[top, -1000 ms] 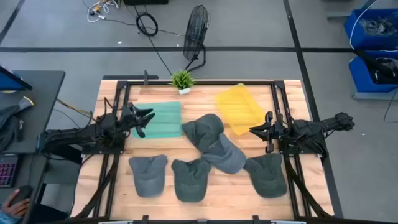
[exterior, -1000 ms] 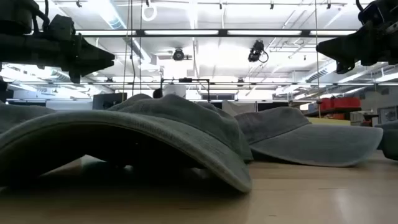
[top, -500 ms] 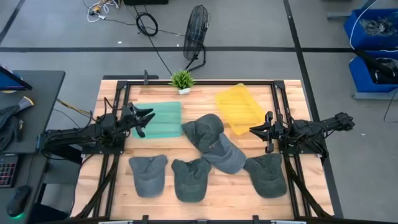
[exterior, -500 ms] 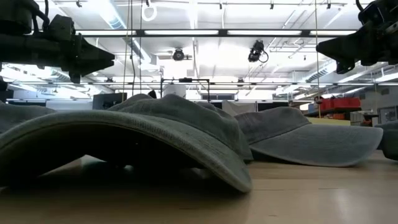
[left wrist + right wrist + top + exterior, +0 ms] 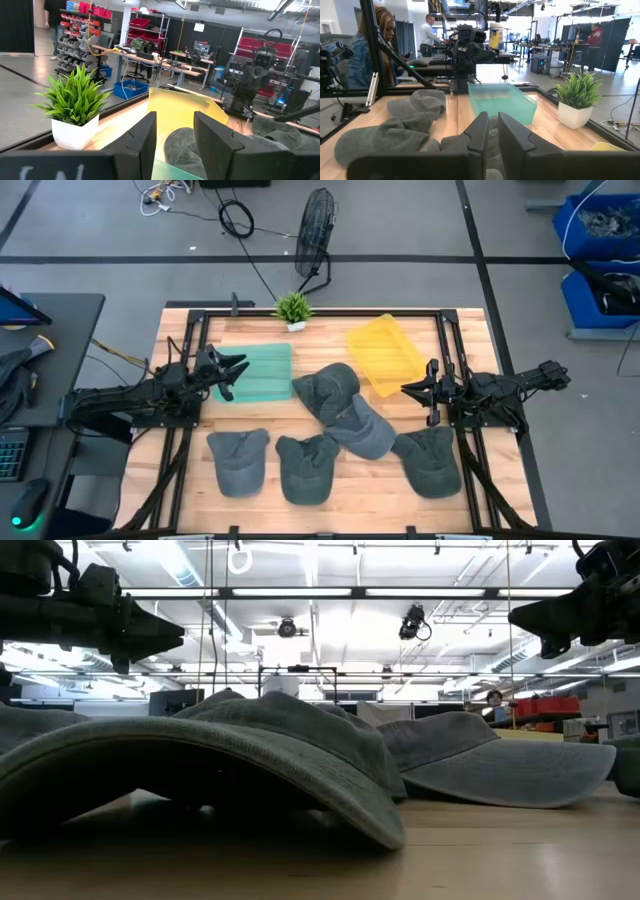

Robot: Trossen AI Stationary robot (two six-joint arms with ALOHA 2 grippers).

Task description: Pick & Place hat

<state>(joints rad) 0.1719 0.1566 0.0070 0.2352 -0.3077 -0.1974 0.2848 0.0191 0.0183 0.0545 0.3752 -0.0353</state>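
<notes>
Several grey caps lie crown-up on the wooden table: three in a near row (image 5: 238, 460) (image 5: 306, 468) (image 5: 430, 460), and two overlapping in the middle (image 5: 360, 428) (image 5: 328, 388). The low view looks along the nearest cap's brim (image 5: 200, 760). My left gripper (image 5: 236, 375) hovers open over the green tray (image 5: 262, 372), well above the caps. My right gripper (image 5: 405, 389) hovers beside the yellow tray (image 5: 385, 352), its fingers only a narrow gap apart (image 5: 493, 131). Neither gripper touches anything.
A small potted plant (image 5: 292, 308) stands at the table's far edge between the two trays. A black frame (image 5: 320, 311) borders the table. Bare wood shows along the near edge (image 5: 360, 500). People sit and stand in the room beyond (image 5: 370, 45).
</notes>
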